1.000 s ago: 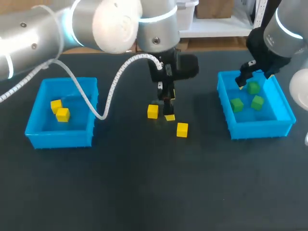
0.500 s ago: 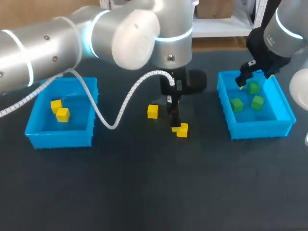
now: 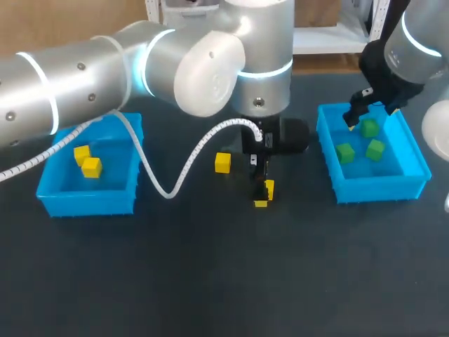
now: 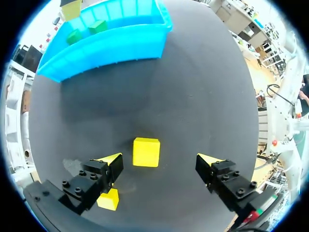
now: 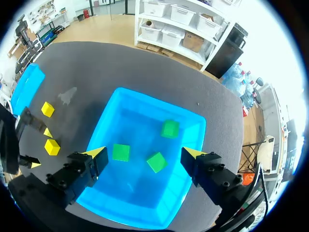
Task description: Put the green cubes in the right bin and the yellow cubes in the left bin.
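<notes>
Cube at the jaws: a yellow cube (image 4: 146,152) sits on the dark worktop (image 3: 210,281) between the left jaws, which stand wide; neither fingertip (image 4: 112,162) touches it.
Hard to see: in the head view, at mid-frame, the left arm (image 3: 210,77) covers most of this cube, and what shows of it is hard to tell from the yellow tips.
Loose cube: a second yellow cube (image 3: 222,162) lies just left of centre, apart from the first; the left wrist view shows it just beside one finger.
Left bin: the blue left bin (image 3: 91,200), at the frame's left, holds two yellow cubes (image 3: 91,167) that touch each other.
Right bin: the blue right bin (image 3: 379,188), at the frame's right, holds three green cubes (image 5: 120,152), spread apart.
Right jaws: on the right arm (image 3: 414,42), the right jaws hang wide above the right bin's upper part, holding nothing.
</notes>
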You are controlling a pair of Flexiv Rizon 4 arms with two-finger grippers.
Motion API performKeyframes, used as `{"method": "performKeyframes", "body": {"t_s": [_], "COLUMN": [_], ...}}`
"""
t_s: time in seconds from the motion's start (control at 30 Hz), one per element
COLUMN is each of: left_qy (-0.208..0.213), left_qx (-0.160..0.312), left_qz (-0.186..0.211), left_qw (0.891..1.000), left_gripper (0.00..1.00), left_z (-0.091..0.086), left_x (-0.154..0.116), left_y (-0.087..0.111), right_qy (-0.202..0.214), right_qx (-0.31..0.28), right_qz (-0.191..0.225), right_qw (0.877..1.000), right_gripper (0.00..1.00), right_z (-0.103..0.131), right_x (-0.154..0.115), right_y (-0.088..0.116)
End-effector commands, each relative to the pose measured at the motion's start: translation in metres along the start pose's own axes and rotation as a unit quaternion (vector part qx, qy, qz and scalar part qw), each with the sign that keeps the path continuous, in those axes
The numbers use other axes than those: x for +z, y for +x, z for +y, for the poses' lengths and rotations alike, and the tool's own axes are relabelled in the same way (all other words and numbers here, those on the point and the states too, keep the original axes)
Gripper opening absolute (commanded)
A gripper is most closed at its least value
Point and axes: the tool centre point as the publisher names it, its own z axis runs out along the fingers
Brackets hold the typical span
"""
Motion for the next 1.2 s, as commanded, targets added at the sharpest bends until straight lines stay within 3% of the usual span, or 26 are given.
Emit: {"method": "performKeyframes", "body": {"t_s": [0.03,0.7,0.73,0.77,0.8,1.2], "left_qy": [-0.003,0.012,0.013,0.016,0.016,0.011], "left_qx": [0.002,-0.013,-0.016,-0.02,-0.019,-0.03], "left_qz": [0.001,0.015,0.016,0.015,0.015,0.007], "left_qw": [1.0,1.0,1.0,1.0,1.0,0.999], "left_gripper": [1.0,1.0,0.87,0.3,0.0,0.0], "left_z": [-0.005,0.022,0.023,0.024,0.024,0.027], "left_x": [0.006,0.025,0.026,0.026,0.027,0.025], "left_y": [-0.001,-0.005,-0.005,-0.006,-0.006,-0.001], "right_qy": [0.001,0.001,0.001,0.001,0.001,0.001], "right_qx": [0.0,0.0,0.0,0.0,0.0,0.0], "right_qz": [-0.001,-0.001,-0.001,-0.001,-0.001,-0.001], "right_qw": [1.0,1.0,1.0,1.0,1.0,1.0], "right_gripper": [1.0,1.0,1.0,1.0,1.0,1.0], "right_z": [0.0,0.0,0.0,0.0,0.0,0.0], "right_x": [0.0,0.0,0.0,0.0,0.0,0.0], "right_y": [0.001,0.001,0.001,0.001,0.001,0.001]}}
